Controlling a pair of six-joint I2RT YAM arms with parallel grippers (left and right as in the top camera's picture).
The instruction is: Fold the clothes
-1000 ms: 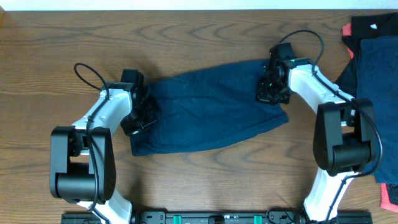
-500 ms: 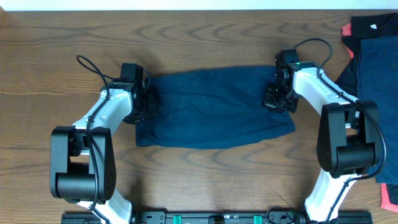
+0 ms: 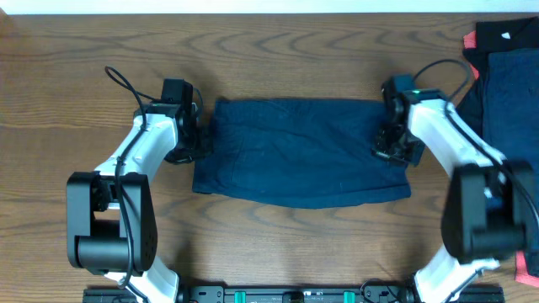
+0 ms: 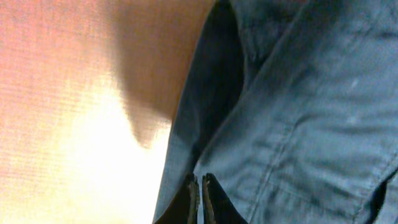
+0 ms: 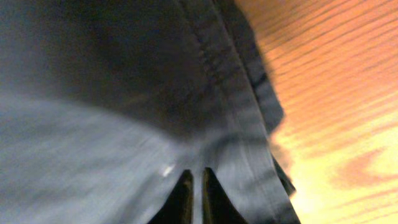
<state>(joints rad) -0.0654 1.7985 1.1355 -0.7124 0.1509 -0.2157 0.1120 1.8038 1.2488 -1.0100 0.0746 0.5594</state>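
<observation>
A navy-blue garment (image 3: 299,160) from the clothes lies stretched flat across the middle of the table as a wide rectangle. My left gripper (image 3: 199,139) is at its left edge and my right gripper (image 3: 389,145) is at its right edge. In the left wrist view, the left gripper (image 4: 199,186) is shut, pinching a thin fold of the navy cloth (image 4: 298,112) by a seam. In the right wrist view, the right gripper (image 5: 196,183) has its fingers close together with navy cloth (image 5: 93,137) in the narrow gap.
More clothes are piled at the table's right edge: a navy piece (image 3: 505,109), a black piece with a small white label (image 3: 505,38) and a red edge (image 3: 469,39). A red scrap (image 3: 529,269) shows at the bottom right. Bare wooden table (image 3: 278,50) surrounds the garment.
The right gripper has moved right, away from the left one, pulling the slanted, rumpled garment into a straight, taut rectangle. The right gripper's fingers have eased slightly.
</observation>
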